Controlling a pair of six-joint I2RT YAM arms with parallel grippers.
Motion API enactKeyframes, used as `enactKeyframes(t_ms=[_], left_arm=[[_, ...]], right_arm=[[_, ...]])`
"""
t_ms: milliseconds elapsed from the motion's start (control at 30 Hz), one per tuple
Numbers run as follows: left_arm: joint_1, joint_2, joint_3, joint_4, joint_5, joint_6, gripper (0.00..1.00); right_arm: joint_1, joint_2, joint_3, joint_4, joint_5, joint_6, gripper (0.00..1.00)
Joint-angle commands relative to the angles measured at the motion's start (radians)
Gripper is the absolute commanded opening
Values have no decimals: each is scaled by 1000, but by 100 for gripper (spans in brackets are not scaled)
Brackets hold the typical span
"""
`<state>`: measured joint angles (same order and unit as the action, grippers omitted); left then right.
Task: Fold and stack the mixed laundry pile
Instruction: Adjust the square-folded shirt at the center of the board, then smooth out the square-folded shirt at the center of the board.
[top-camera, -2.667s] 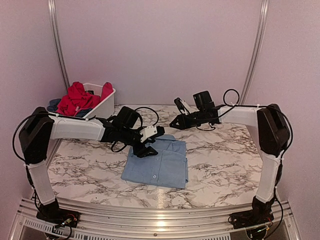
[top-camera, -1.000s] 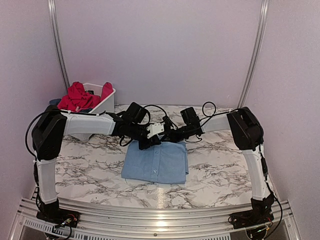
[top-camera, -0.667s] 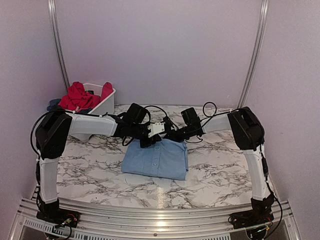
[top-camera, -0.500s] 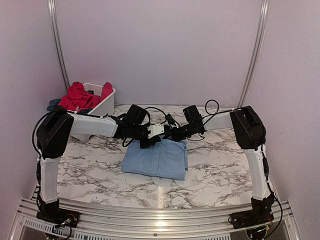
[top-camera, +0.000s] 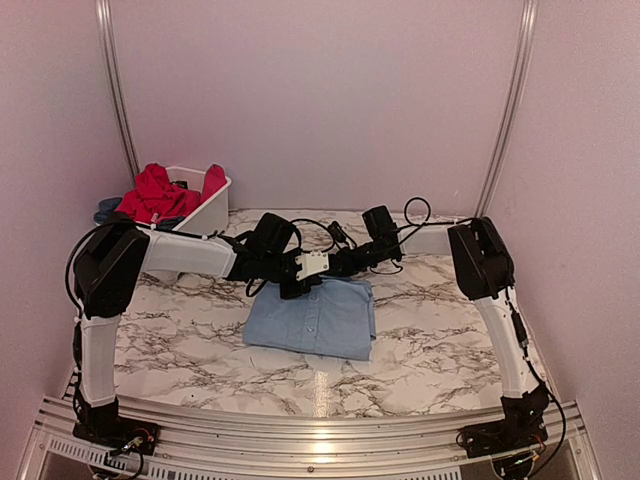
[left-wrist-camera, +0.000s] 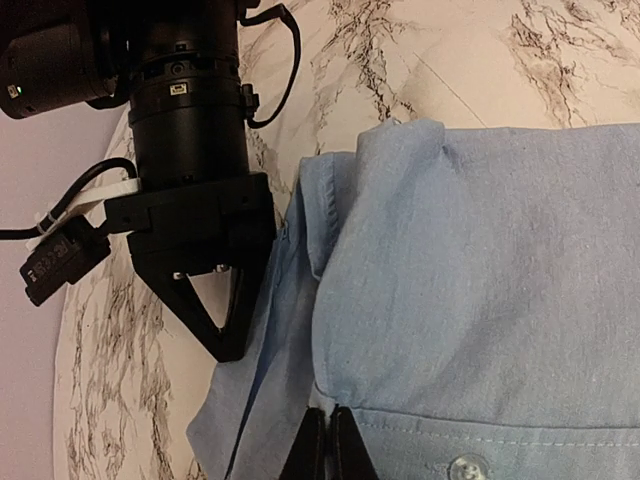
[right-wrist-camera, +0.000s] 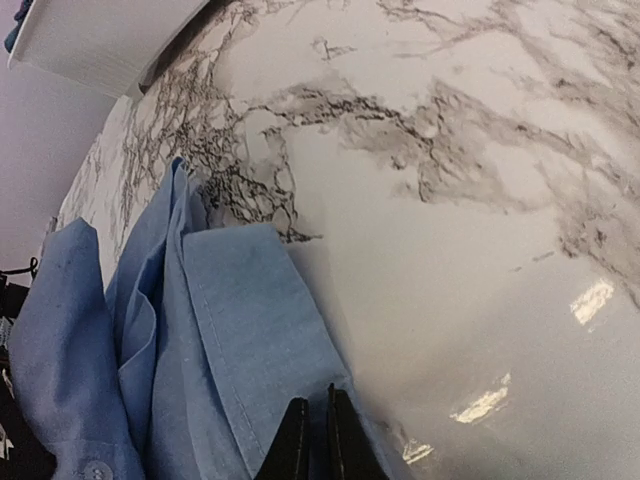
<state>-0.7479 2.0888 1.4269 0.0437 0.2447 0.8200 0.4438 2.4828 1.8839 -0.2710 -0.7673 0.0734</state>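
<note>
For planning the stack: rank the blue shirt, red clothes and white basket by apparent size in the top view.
1. blue shirt
2. red clothes and white basket: alike; basket partly hidden.

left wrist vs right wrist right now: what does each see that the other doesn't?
Left wrist only: the right gripper seen from outside, tips together at the edge of the light blue shirt; the shut left gripper. Right wrist only: a corner of the white basket. Both: the shirt lying on the marble table.
</note>
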Motion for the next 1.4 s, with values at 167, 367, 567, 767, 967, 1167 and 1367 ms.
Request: enactKeyframes(t_ms=[167, 367, 567, 767, 967, 1167, 1367], left_arm=[[10, 56, 102, 64, -39, 52, 0], [25, 133, 152, 74, -46, 87, 0], [27, 215, 152, 97, -104, 90, 0], [19, 233, 152, 117, -166, 62, 28], [9, 57, 100, 137, -224, -32, 98], [10, -195, -2, 142, -315, -231, 99], [13, -413, -117, 102, -385, -680, 99]], right_arm=[[0, 44, -2, -77, -67, -40, 2], [-2, 27, -10, -78, -66, -42, 0], [-40, -46, 4, -67, 44, -5, 13], [-110, -152, 13, -55, 87, 48, 30], [-111, -329, -100, -16, 131, 79, 43], [-112, -557, -248, 35, 130, 131, 73], [-34, -802, -496, 165, 31, 270, 89]])
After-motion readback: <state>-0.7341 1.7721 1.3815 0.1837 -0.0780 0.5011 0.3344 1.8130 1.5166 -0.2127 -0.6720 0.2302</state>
